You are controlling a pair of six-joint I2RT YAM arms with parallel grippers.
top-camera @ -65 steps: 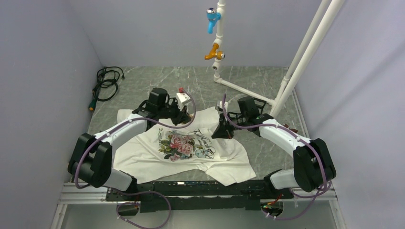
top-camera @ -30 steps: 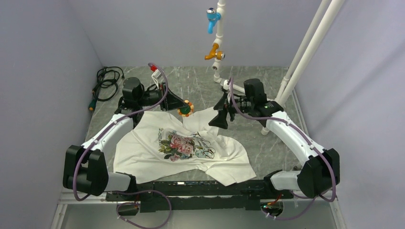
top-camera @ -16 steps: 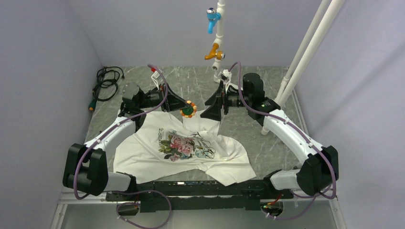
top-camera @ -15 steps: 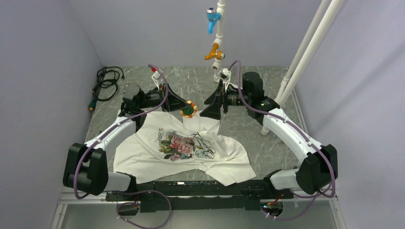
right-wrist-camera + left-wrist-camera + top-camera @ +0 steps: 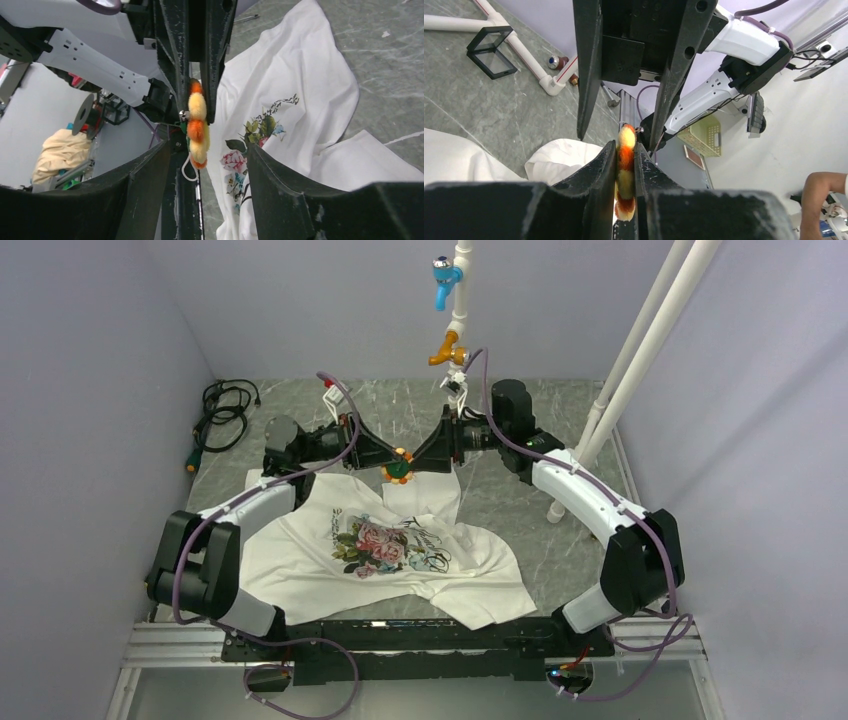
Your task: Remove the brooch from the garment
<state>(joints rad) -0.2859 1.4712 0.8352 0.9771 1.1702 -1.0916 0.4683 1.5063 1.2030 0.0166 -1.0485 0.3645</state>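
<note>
The brooch (image 5: pixel 399 469), a fuzzy orange-and-yellow flower, hangs in the air above the garment's neck end. My left gripper (image 5: pixel 391 464) is shut on it, its pads flat against both faces (image 5: pixel 625 165). The right gripper (image 5: pixel 414 461) faces it from the other side, open, with one finger (image 5: pixel 145 185) on either side of the brooch (image 5: pixel 196 125) and touching nothing. A small white loop dangles under the brooch. The garment (image 5: pixel 300 560), a white T-shirt with a rose print, lies crumpled on the table below (image 5: pixel 300 100), apart from the brooch in the right wrist view.
A coiled black cable (image 5: pixel 222 412) lies at the back left. A white pipe frame (image 5: pixel 640 350) with a blue valve (image 5: pixel 443 280) and an orange valve (image 5: pixel 448 348) rises behind the grippers. A small black square frame (image 5: pixel 491 52) sits by the pipe's foot.
My left gripper lifted the brooch off the shirt and holds it up. The right arm swung left and up until its fingers bracket the brooch, and its jaws opened.
</note>
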